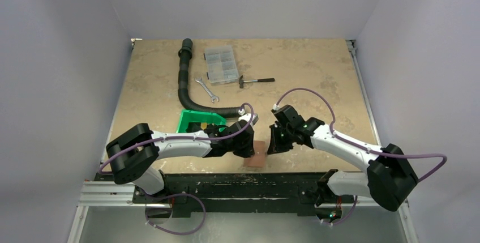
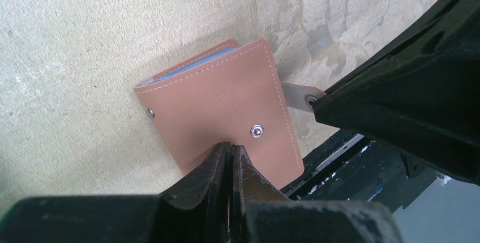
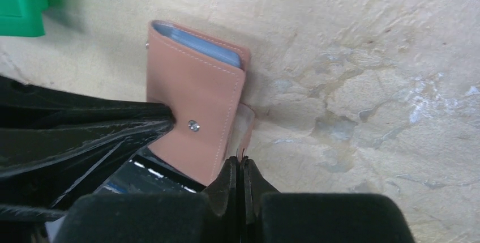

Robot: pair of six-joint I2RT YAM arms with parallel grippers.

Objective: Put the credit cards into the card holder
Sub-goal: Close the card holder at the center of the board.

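The card holder (image 2: 221, 101) lies folded shut on the table by its near edge, reddish-brown with a clasp dot on its face and grey-blue pockets showing at its open side. It also shows in the top view (image 1: 257, 156) and the right wrist view (image 3: 195, 90). My left gripper (image 2: 232, 145) is shut, its tips resting on the holder's face beside the clasp dot. My right gripper (image 3: 238, 161) is shut at the end of the holder's clasp strap (image 3: 247, 123); I cannot tell whether it pinches the strap. No loose credit cards are in view.
A green plastic bin (image 1: 195, 121) stands just left of the left gripper. Farther back lie a black ribbed hose (image 1: 184, 79), a clear compartment box (image 1: 221, 64), a wrench (image 1: 206, 89) and a hammer (image 1: 256, 80). The table's front edge and black rail (image 2: 345, 158) run right beside the holder.
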